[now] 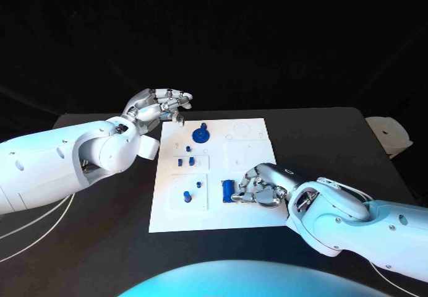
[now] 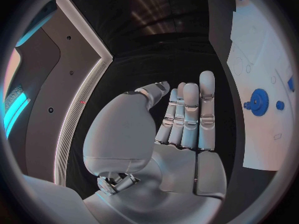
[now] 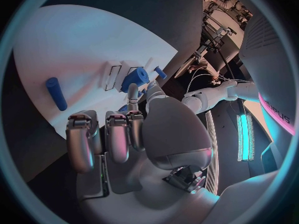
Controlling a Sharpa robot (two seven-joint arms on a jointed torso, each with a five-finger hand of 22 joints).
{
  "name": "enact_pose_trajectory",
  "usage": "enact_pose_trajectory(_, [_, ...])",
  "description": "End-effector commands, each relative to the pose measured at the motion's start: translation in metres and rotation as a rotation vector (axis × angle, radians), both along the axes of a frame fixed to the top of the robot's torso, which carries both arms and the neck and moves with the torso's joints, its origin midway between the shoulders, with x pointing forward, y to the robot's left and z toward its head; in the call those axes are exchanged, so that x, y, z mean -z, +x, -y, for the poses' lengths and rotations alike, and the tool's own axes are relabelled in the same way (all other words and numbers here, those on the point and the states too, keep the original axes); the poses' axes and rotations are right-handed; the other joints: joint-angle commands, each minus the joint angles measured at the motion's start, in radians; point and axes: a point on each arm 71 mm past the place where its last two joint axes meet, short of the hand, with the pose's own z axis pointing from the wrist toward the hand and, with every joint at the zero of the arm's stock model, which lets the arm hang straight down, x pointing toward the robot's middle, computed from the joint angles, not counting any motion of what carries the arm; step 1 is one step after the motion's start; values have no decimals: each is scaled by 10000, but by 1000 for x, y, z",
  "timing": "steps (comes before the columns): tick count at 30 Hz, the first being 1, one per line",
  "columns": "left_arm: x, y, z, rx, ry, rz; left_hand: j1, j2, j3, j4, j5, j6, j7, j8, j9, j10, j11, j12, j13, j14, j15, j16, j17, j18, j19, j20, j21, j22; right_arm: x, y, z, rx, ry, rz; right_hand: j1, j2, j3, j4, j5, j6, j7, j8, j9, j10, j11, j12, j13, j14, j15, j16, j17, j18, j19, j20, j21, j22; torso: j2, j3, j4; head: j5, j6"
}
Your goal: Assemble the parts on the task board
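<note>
The white task board (image 1: 254, 133) lies mid-table. A blue gear (image 1: 201, 134) stands at its far left, and it appears again (image 2: 258, 102) beside my left hand. Small blue pegs (image 1: 185, 162) stand in a recess, with two more (image 1: 187, 197) nearer me. A blue cylinder (image 1: 227, 187) lies flat on the board (image 3: 74, 40), by the fingers (image 3: 56, 93) of my right hand. My right hand (image 1: 260, 187) rests over the board's near right and holds nothing. My left hand (image 1: 162, 105) hovers off the far left corner, its fingers (image 2: 190, 117) straight and holding nothing.
A white object (image 1: 389, 135) sits at the table's right edge. Pale cables (image 1: 26, 229) run along the left side. Bare black table (image 1: 330, 136) lies to the right of the board.
</note>
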Motion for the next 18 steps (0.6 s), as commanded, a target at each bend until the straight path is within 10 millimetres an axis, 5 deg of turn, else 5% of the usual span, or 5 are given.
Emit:
enact_pose_trajectory(1, [-1, 0, 2, 160, -126, 52, 12, 55, 30, 27, 25, -77, 26, 47, 17, -70, -29, 47, -12, -76, 9, 37, -16, 65, -4, 45, -57, -17, 3, -2, -5, -542, -253, -309, 98, -3, -50, 9, -25, -11, -38, -32, -11, 697, -69, 40, 2136, 1025, -47, 33, 2634, -142, 1045, -74, 35, 2630, 8, -6, 27, -14, 17])
enact_pose_trajectory(18, [-1, -1, 2, 184, -106, 76, 18, 59, 34, 26, 26, -77, 26, 50, 18, -72, -30, 50, -13, -77, 8, 37, -16, 65, -3, 45, -59, -18, 9, 9, -6, 420, -665, -94, 234, 294, 36, 120, 392, 91, -76, -2, 6, 686, -101, 6, 2124, 1025, -71, 33, 2634, -142, 1045, -89, 35, 2630, 25, 1, 19, 76, 10])
